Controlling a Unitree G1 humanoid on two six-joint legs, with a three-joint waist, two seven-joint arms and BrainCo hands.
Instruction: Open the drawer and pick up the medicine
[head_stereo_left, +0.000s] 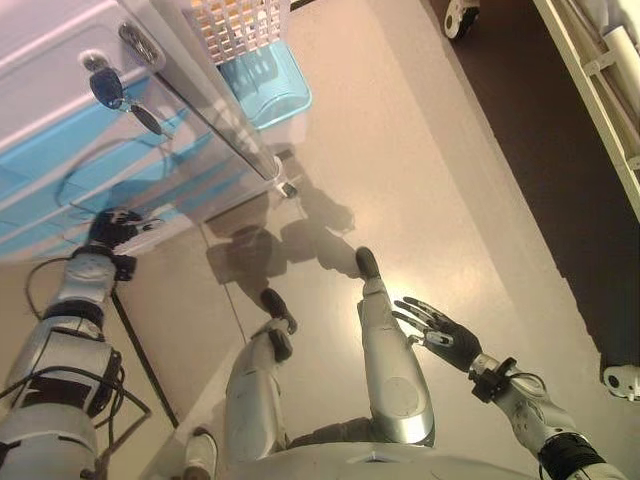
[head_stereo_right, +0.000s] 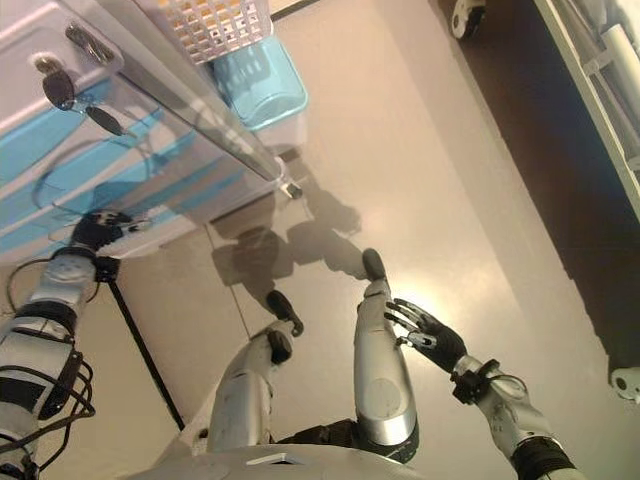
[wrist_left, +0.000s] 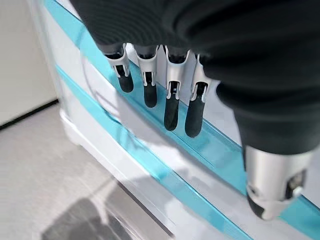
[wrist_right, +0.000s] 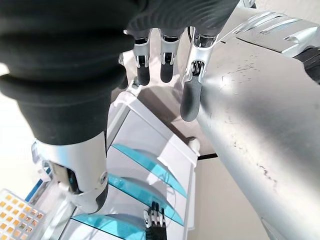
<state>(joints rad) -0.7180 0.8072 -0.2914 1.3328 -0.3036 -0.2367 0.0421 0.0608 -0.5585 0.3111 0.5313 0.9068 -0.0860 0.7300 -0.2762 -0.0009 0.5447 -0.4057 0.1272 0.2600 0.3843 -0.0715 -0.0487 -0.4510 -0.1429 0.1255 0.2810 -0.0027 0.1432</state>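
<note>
A white drawer cabinet (head_stereo_left: 60, 150) with translucent blue drawer fronts (wrist_left: 165, 170) stands at the upper left; its drawers look closed. No medicine shows in any view. My left hand (head_stereo_left: 115, 228) is at the face of a lower drawer. In the left wrist view its fingers (wrist_left: 170, 100) are nearly straight and point at a blue band, holding nothing. I cannot tell if they touch it. My right hand (head_stereo_left: 440, 332) hangs open and empty at the lower right, away from the cabinet. The right wrist view shows the cabinet (wrist_right: 150, 175) from afar, with my left hand (wrist_right: 156, 218) on it.
A bunch of keys (head_stereo_left: 108, 88) hangs from a lock on the cabinet's top part. A white lattice basket (head_stereo_left: 240, 25) sits beside the cabinet, with a blue tub (head_stereo_left: 272, 88) behind the cabinet. A bed frame (head_stereo_left: 600, 90) runs along the right, with a caster (head_stereo_left: 462, 15) at the top.
</note>
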